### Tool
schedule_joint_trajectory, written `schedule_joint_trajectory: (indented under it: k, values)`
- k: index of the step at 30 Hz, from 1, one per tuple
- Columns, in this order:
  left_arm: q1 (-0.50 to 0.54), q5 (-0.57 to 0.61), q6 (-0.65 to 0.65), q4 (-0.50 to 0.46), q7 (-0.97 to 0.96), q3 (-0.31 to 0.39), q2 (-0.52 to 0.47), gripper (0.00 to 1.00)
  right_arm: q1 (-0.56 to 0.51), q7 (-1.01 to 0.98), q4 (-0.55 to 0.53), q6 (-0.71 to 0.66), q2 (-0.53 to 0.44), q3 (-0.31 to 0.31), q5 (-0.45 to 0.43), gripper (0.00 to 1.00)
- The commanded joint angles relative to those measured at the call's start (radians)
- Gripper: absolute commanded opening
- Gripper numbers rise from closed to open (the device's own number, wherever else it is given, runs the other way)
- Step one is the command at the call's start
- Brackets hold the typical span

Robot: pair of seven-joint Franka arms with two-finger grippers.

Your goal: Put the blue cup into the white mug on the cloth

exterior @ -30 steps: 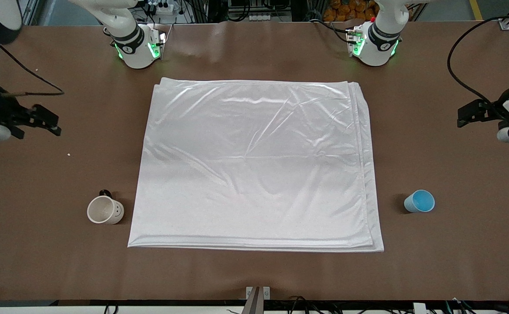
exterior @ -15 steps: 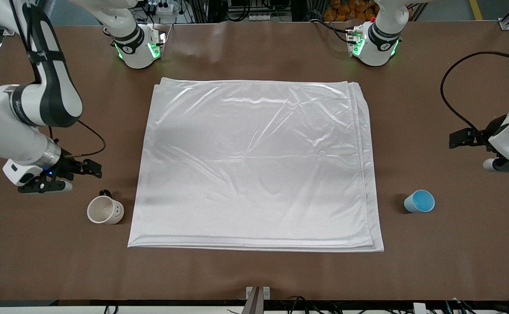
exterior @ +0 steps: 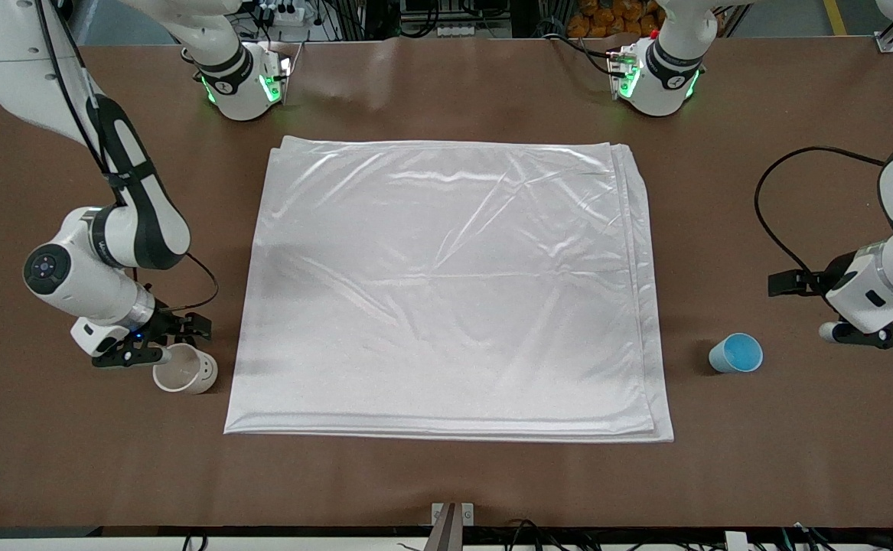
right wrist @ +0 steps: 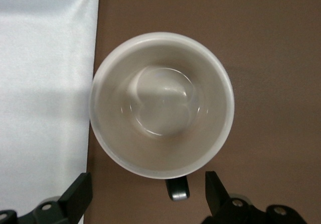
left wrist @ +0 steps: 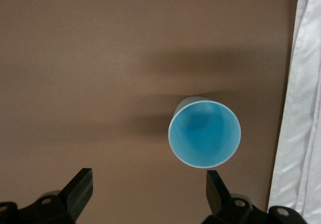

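The blue cup (exterior: 735, 353) stands upright on the bare table, beside the cloth (exterior: 446, 291) toward the left arm's end. The white mug (exterior: 184, 369) stands upright on the table beside the cloth toward the right arm's end. My left gripper (exterior: 875, 335) is open over the table close beside the cup. In the left wrist view the cup (left wrist: 204, 133) sits just ahead of the open gripper (left wrist: 148, 184), nearer one finger. My right gripper (exterior: 134, 353) is open over the mug's handle. In the right wrist view the mug (right wrist: 161, 104) and its black handle (right wrist: 177, 188) lie by the open gripper (right wrist: 146, 184).
The cloth's edge shows in both wrist views (left wrist: 301, 108) (right wrist: 45, 83), close to each cup. Both arm bases (exterior: 243, 80) (exterior: 656, 76) stand at the table's edge farthest from the front camera. A black cable (exterior: 779, 199) loops above the table near the left arm.
Both arms have swung in from the table's ends and come down, the right gripper to the mug and the left gripper to the blue cup. The cups and cloth have not moved.
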Motion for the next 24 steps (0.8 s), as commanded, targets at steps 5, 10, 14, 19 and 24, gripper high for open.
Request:
schedule_joint_trajectory:
  k: [5,10,14,19,24]
  values:
    - [0.0,0.017,0.055,0.013,0.011,-0.004,0.04,1.0,-0.002,-0.006,0.044,-0.019,-0.023,0.0,-0.045,0.0]
    - [0.0,0.014,0.081,0.014,0.011,-0.006,0.062,1.0,0.009,0.003,0.076,-0.13,-0.091,0.007,-0.059,0.0]
    - [0.0,0.014,0.095,0.016,0.011,-0.006,0.077,1.0,0.053,0.038,0.137,-0.261,-0.132,0.009,-0.05,0.0]
    - [0.0,0.012,0.141,0.013,0.011,-0.006,0.106,1.0,0.136,0.146,0.197,-0.351,-0.167,0.02,-0.05,0.0]
    - [0.0,0.015,0.161,0.013,0.013,-0.006,0.126,1.0,0.248,0.33,0.225,-0.373,-0.173,0.037,-0.053,0.0]
